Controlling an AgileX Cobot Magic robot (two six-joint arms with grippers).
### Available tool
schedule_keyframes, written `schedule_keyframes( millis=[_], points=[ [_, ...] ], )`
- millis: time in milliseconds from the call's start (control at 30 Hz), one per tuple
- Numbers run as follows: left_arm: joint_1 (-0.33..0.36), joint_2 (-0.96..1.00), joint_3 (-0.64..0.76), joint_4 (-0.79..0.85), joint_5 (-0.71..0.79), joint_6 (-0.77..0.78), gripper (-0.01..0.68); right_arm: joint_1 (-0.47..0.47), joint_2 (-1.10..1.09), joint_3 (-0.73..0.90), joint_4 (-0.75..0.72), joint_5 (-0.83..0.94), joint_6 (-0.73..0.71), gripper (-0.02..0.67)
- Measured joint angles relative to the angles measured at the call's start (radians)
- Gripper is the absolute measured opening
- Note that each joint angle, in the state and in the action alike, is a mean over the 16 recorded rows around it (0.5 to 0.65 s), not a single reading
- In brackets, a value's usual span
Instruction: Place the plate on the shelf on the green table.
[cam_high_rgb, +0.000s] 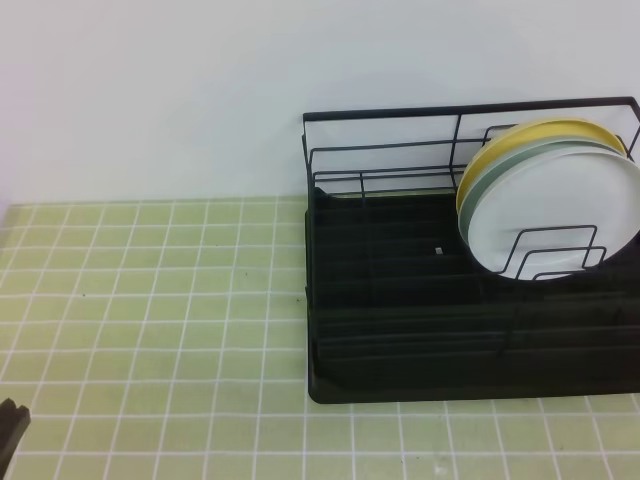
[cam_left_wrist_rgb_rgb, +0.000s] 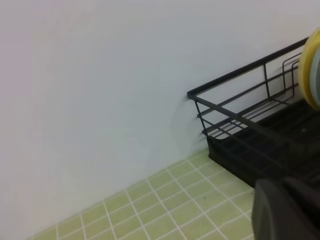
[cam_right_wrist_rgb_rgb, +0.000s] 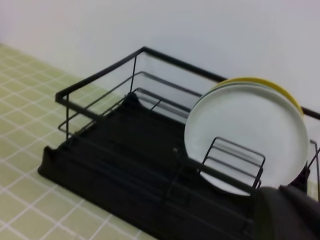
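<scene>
The white plate (cam_high_rgb: 560, 210) stands upright in the right end of the black wire shelf (cam_high_rgb: 400, 330), leaning back between the dividers. It is the front one of a stack. The shelf rests on the green table (cam_high_rgb: 150, 300), against the wall. The right wrist view shows the same plate (cam_right_wrist_rgb_rgb: 250, 140) in the shelf (cam_right_wrist_rgb_rgb: 115, 145), and a dark part of my right gripper (cam_right_wrist_rgb_rgb: 287, 212) low at the right, apart from the plate and shut. My left gripper (cam_high_rgb: 10, 425) shows only as a dark tip at the bottom left corner, far from the shelf, shut and holding nothing.
Behind the white plate lean a pale blue-green plate (cam_high_rgb: 500, 170) and a yellow plate (cam_high_rgb: 520, 135). The shelf's left half holds nothing. A plain white wall (cam_high_rgb: 200, 90) runs along the back. Bare tiles stretch left of and in front of the shelf.
</scene>
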Motion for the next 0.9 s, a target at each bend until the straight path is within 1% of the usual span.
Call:
schedule_keyframes(
  millis=[133,233,333,533,700,800,900],
  points=[
    [0.007,-0.001,0.0,-0.008,0.006,0.0,0.0,0.0,0.0,0.0,0.005,-0.016,0.001,0.006],
    [0.031,-0.008,0.0,-0.014,0.017,0.0,0.0,0.0,0.0,0.0,0.009,-0.024,0.001,0.006],
    [0.071,-0.021,0.0,-0.021,0.032,0.0,0.0,0.0,0.0,0.0,0.013,-0.028,0.001,0.006],
    [0.175,-0.065,0.0,-0.029,0.073,0.0,0.0,0.0,0.0,0.0,0.018,-0.026,0.001,0.005],
    [0.252,-0.102,0.0,-0.025,0.156,0.0,0.0,0.0,0.0,0.003,0.022,-0.046,0.002,0.004],
    [0.276,-0.118,0.003,-0.018,0.231,0.002,0.0,0.0,0.0,0.013,0.029,-0.085,0.002,0.003],
    [0.286,-0.126,0.007,-0.011,0.302,0.01,0.0,0.0,0.0,0.035,0.025,-0.145,0.003,0.002]
  ],
)
